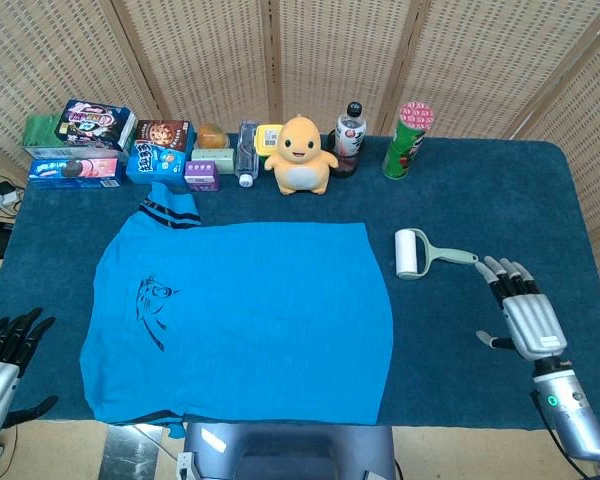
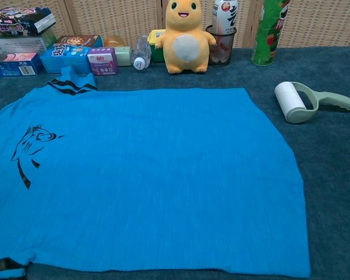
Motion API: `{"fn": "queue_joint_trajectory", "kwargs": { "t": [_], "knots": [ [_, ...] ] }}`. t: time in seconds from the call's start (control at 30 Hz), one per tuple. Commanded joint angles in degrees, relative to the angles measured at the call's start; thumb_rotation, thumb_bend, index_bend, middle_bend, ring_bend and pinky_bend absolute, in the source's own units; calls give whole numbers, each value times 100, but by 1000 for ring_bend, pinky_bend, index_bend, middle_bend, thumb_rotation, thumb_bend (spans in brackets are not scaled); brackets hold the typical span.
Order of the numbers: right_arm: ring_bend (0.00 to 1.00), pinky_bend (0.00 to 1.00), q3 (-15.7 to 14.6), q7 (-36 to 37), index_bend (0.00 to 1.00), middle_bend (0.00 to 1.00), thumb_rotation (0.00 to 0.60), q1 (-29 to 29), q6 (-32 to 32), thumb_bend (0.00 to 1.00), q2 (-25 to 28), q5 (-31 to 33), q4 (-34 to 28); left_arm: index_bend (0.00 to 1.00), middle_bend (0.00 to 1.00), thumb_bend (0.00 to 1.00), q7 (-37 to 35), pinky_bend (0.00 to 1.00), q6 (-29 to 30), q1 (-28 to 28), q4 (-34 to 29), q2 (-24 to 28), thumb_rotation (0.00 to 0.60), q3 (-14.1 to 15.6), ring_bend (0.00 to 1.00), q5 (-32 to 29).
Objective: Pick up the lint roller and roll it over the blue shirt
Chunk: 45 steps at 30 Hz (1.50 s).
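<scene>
The blue shirt (image 1: 240,320) (image 2: 146,181) lies flat across the dark blue table, a black drawing near its left sleeve. To its right rests the lint roller (image 1: 420,253) (image 2: 303,101), white roll with a pale green handle pointing right. My right hand (image 1: 520,315) hovers open, fingers spread, just right of and below the handle's end, apart from it. At the table's front left corner my left hand (image 1: 2,355) is open and holds nothing. Neither hand appears in the chest view.
Along the back edge stand snack boxes (image 1: 80,140), a small purple box (image 1: 201,175), a clear bottle (image 1: 246,152), an orange plush toy (image 1: 301,155), a drink bottle (image 1: 349,137) and a green chip can (image 1: 408,140). A wicker screen closes the back.
</scene>
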Motion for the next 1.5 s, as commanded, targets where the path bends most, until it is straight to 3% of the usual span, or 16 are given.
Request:
{"fn": "queue_joint_trajectory", "kwargs": {
  "t": [0.03, 0.4, 0.87, 1.03, 1.17, 1.43, 1.5],
  "knots": [
    [48, 37, 454, 484, 42, 61, 600, 728, -1167, 110, -194, 564, 649, 0, 0, 91, 43, 11, -18, -16, 3, -33, 600, -30, 0, -24],
    [92, 141, 662, 1093, 96, 122, 600, 1768, -2715, 177, -1108, 762, 2504, 0, 0, 90, -36, 11, -331, -191, 1, -49, 600, -213, 0, -527],
    [154, 241, 529, 1548, 184, 203, 600, 2214, -3286, 204, -2148, 645, 3991, 0, 0, 90, -68, 11, -640, -384, 28, -94, 600, -389, 0, -1006],
    [225, 313, 469, 1672, 256, 290, 600, 2257, -3363, 217, -2383, 602, 4346, 0, 0, 91, -82, 11, -707, -421, 26, -95, 600, -418, 0, -1118],
    [335, 441, 426, 1736, 345, 414, 600, 2272, -3395, 390, -2550, 570, 4599, 0, 0, 90, -72, 11, -753, -450, 26, -97, 600, -430, 0, -1172],
    [558, 738, 287, 1982, 524, 656, 600, 2327, -3336, 962, -2732, 371, 4884, 0, 0, 91, -45, 11, -806, -483, 11, -107, 600, -433, 0, -1231],
    [613, 812, 259, 2019, 539, 678, 600, 2329, -3224, 1000, -2759, 310, 4923, 0, 0, 91, -46, 11, -797, -481, 2, -105, 600, -429, 0, -1229]
  ]
}}
